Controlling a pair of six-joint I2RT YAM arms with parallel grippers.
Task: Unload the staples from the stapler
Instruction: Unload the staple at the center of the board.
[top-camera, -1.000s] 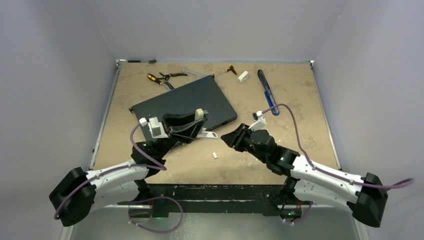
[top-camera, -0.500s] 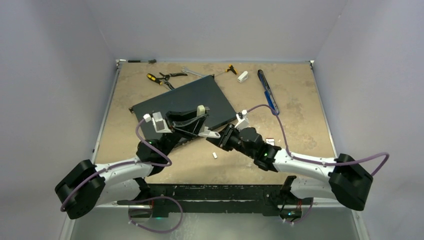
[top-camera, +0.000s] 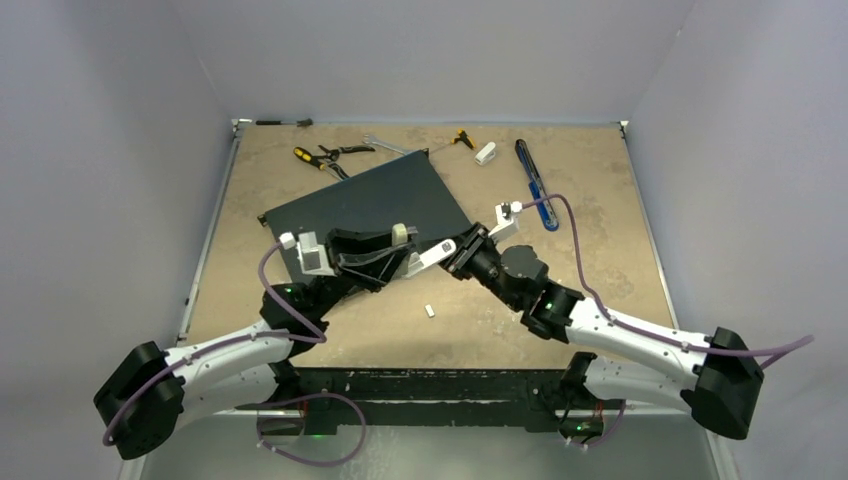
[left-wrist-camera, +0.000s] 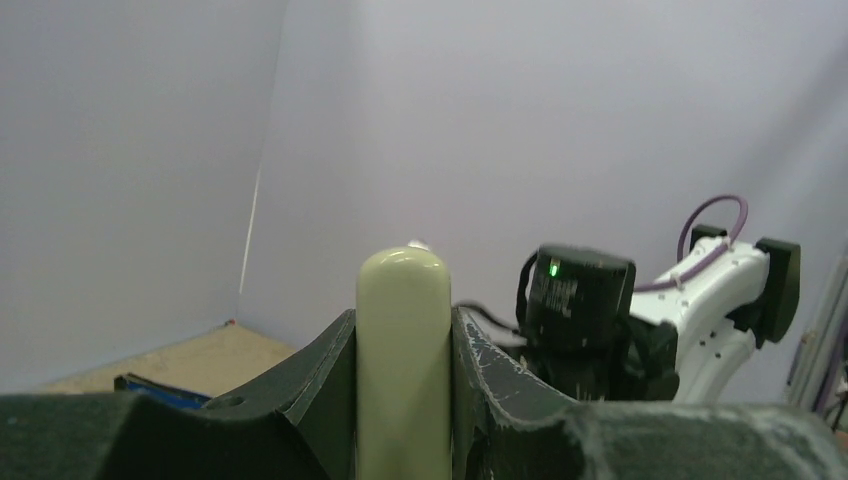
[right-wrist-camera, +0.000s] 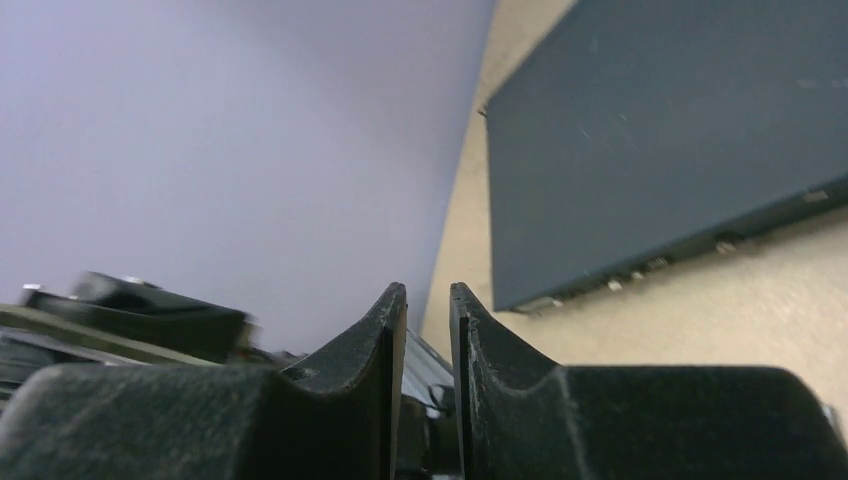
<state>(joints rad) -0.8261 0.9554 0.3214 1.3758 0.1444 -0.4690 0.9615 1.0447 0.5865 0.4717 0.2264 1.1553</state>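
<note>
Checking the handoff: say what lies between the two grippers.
Top view: the white metal arm of the pale cream stapler spans from left gripper to right gripper.

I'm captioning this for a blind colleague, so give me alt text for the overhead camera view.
Above a tan table, the left arm's jaws hold a black-and-cream stapler while the right arm's jaws pinch its white arm. A small pale strip lies nearby, a dark slab behind.
</note>
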